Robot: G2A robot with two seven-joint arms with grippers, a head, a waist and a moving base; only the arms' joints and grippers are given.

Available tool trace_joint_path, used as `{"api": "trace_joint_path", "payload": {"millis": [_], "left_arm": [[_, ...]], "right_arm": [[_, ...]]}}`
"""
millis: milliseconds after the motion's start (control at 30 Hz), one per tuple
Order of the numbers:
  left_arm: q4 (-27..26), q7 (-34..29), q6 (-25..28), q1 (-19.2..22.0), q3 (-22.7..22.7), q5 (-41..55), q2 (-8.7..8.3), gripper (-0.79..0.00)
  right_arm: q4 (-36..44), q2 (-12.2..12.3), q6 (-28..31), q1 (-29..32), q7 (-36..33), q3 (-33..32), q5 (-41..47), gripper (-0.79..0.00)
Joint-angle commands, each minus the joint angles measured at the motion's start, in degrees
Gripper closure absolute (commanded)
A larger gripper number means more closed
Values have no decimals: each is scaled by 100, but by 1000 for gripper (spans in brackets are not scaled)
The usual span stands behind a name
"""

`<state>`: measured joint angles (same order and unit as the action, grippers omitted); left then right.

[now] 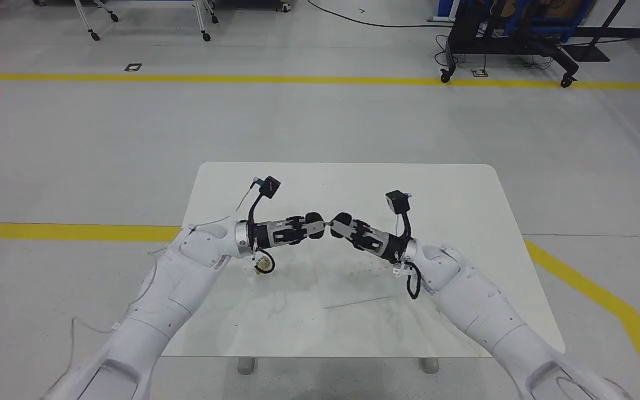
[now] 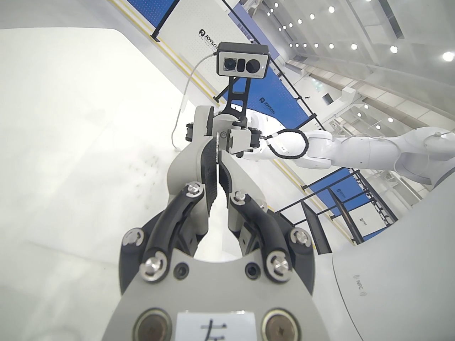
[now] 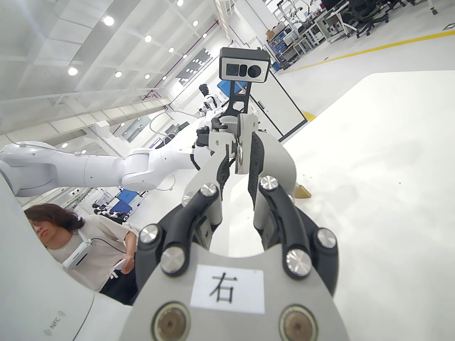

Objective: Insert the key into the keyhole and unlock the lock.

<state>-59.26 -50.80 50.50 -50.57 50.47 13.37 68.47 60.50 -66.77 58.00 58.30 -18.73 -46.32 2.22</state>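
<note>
Two grips above the counter (image 1: 450,200): left tool (image 2: 216,133) holds the key (image 2: 217,145), right tool (image 3: 245,136) is closing to take it. Close the right, then open the left.

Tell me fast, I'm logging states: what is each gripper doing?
Left gripper: closed on a thin metal piece.
Right gripper: still closing on that same metal piece.

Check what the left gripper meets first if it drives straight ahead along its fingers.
The right gripper, tip to tip just ahead, still closing around the small flat silver metal piece that the left holds. Gap looks near zero, though depth is unclear.
</note>
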Motion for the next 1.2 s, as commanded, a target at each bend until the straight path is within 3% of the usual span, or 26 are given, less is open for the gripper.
{"api": "trace_joint_path", "payload": {"millis": [0, 100, 400, 433, 500, 533, 567, 733, 867, 967, 1167], "left_arm": [[-33, 55, -17, -29, 6, -85, -5, 0], [-65, 109, -34, -55, 18, -170, -12, 0], [-112, 219, -91, -96, 64, -242, -29, 0], [-119, 229, -100, -99, 69, -240, -30, -191], [-131, 229, -108, -104, 77, -244, -34, -345], [-133, 229, -123, -107, 82, -240, -37, -656], [-133, 228, -141, -106, 93, -244, -41, -785], [-127, 339, -199, -148, 354, -253, -121, -785], [-444, 450, -124, -359, 965, -1075, -357, -785], [-1233, 584, -158, -887, 1682, -2169, -612, -785], [-3404, 917, -880, -2520, 3059, -4748, -973, -785]], "right_arm": [[-8, -6, 0, 3, -78, -20, 67, -46], [-9, -16, 0, 15, -199, -53, 169, 0], [-9, -66, 0, 18, -658, -118, 421, 0], [-15, -72, 0, 17, -698, -131, 442, 0], [-21, -85, 0, 19, -775, -157, 484, 0], [-18, -92, 0, 22, -807, -173, 511, 0], [-17, -98, 0, 28, -838, -190, 535, 0], [-18, -133, 0, 59, -937, -327, 710, 0], [-255, -192, 0, 43, -869, -474, 830, 0], [-500, -253, 0, -2, -775, -571, 794, 0], [-499, -303, 0, 73, -316, -957, 465, 0]]}}
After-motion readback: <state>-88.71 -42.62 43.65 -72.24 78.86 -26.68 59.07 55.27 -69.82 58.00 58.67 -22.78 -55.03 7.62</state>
